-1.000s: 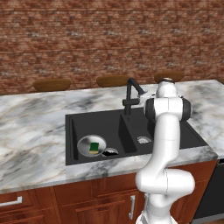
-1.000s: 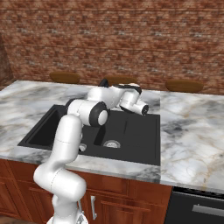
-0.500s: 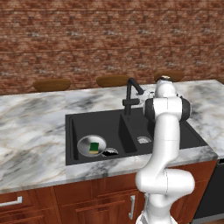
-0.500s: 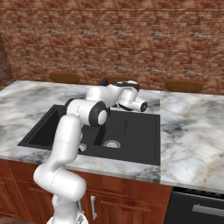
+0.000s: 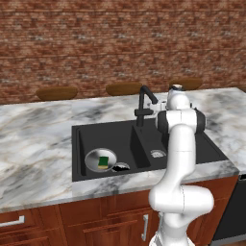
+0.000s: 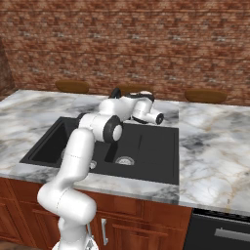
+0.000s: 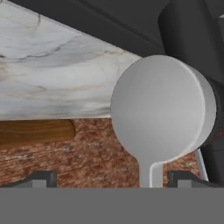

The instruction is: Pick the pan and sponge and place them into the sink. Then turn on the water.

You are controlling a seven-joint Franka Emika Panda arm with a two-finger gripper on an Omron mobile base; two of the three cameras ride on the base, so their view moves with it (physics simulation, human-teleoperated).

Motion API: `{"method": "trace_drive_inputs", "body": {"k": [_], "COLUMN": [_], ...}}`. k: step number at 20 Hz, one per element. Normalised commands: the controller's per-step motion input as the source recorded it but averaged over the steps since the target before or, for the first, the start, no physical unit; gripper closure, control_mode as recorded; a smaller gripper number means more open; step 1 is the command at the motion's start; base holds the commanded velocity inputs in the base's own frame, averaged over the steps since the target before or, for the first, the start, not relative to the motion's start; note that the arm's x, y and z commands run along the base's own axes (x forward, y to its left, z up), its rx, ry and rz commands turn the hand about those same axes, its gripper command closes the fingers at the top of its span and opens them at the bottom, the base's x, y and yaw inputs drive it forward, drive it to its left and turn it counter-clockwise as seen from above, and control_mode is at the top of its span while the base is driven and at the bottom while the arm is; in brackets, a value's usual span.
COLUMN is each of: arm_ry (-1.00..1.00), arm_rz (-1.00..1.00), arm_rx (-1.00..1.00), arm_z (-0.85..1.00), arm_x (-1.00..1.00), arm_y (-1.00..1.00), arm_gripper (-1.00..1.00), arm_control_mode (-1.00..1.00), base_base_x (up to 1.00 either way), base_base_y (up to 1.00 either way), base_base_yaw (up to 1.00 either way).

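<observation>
The silver-grey pan (image 5: 92,158) lies in the larger left bowl of the black sink (image 5: 77,144), and the green sponge (image 5: 103,161) rests inside the pan. At the sink's back rim stands the black faucet (image 5: 142,102) with no stream coming out of it. My arm reaches up to the faucet's right side. In the hand view my gripper (image 7: 113,180) is open, its fingertips (image 7: 41,178) set wide apart. A round grey knob (image 7: 159,109) on a thin stem, joined to the dark faucet body (image 7: 192,30), fills the space just ahead of them. The stem runs down between the tips.
The smaller right bowl holds a round metal drain (image 5: 157,153). Marble counter (image 5: 33,139) surrounds the sink, with a brick wall behind and brown wooden ovals (image 5: 56,92) along its back edge. A dark appliance front (image 6: 219,232) sits below the counter at the right.
The wrist has shifted very slightly beside the faucet. Pan, sponge and sink stay as they were.
</observation>
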Motion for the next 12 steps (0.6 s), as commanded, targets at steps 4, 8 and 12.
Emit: {"method": "trace_drive_inputs", "body": {"k": [4,8,12], "arm_ry": [0.0,0.0,0.02], "arm_rz": [0.0,0.0,0.0], "arm_rx": [0.0,0.02,0.04], "arm_z": [0.0,0.0,0.0], "arm_x": [0.28,0.18,0.13], "arm_y": [0.0,0.0,-0.01], "arm_gripper": [-1.0,1.0,1.0], "arm_control_mode": [-1.0,-1.0,-1.0], "base_base_x": [0.0,0.0,0.0], "base_base_y": [0.0,0.0,0.0], "base_base_yaw": [0.0,0.0,0.0]}}
